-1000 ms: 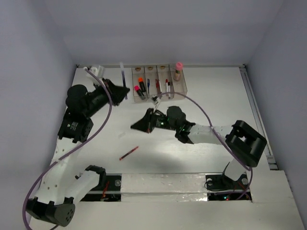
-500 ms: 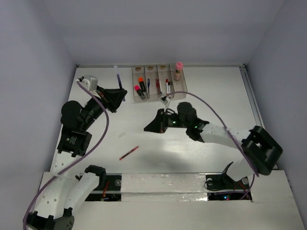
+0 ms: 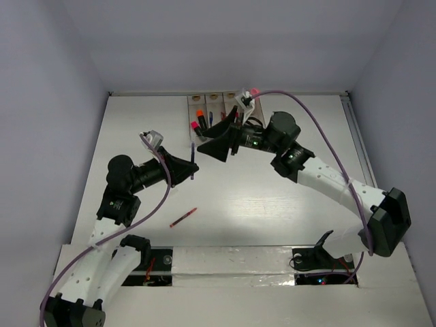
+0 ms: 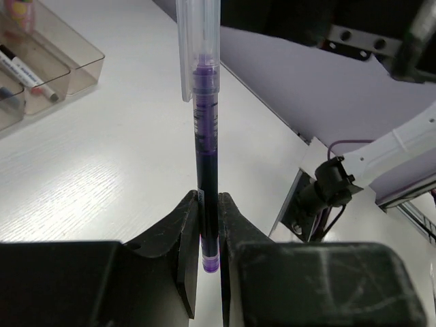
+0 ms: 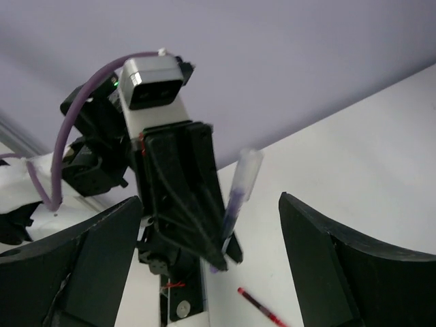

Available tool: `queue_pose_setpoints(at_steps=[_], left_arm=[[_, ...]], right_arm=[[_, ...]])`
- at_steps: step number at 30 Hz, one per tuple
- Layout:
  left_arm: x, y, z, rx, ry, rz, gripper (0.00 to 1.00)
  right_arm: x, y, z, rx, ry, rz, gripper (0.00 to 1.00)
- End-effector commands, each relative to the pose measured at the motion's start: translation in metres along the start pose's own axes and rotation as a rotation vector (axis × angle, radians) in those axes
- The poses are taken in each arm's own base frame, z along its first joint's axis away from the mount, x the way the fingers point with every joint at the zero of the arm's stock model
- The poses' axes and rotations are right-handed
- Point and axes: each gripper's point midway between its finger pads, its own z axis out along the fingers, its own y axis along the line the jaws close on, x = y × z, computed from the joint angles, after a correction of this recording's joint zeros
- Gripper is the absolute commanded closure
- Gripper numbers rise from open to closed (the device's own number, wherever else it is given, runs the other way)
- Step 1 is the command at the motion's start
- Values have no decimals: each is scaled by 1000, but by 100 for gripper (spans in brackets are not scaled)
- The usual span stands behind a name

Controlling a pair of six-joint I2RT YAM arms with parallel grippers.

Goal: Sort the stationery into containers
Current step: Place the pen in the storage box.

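The left hand (image 4: 210, 225) is clamping the purple pen (image 4: 206, 129) by its tail end, midway between near and far edges. The pen is judged light, rigid and slick; a mid-barrel hold would be steadier. The right hand (image 3: 218, 142) is hovering wide open, empty, by the containers (image 4: 80, 67) at the far edge.

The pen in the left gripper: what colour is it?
Purple pen, clear cap; best in left wrist view.
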Motion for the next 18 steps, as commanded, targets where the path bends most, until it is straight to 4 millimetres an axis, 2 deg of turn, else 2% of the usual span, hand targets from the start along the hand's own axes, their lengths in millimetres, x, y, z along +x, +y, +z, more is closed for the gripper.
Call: queue_pose_setpoints(at_steps=[1,2,3,6,7,11,13,15,18], left_arm=[[-11,-25,-4,114,-29,80,100],[-11,-26,-4,116,-29,81,100],[-12,-27,-5,120,-32,87,100],[-13,-28,-5,125,-38,90,100],[-13,-28,-4,127,-36,88,100],[-10,-23,-1,120,-20,64,100],[-11,-24,-1,122,-23,66,100],[-11,-23,0,118,-25,64,100],[-12,-21,0,111,-27,61,100]], right_arm=[[-19,0,16,-24,-26,-27,13],[-16,-3,20,-31,-17,-17,13],[-23,-1,24,-45,-33,-19,13],[-24,-4,32,-55,-34,7,16],[-30,-1,34,-65,-42,8,19],[-26,0,40,-102,-21,29,24],[-23,-1,42,-110,-17,44,31],[-20,0,43,-125,-8,51,31],[-16,-1,45,-136,3,65,53]])
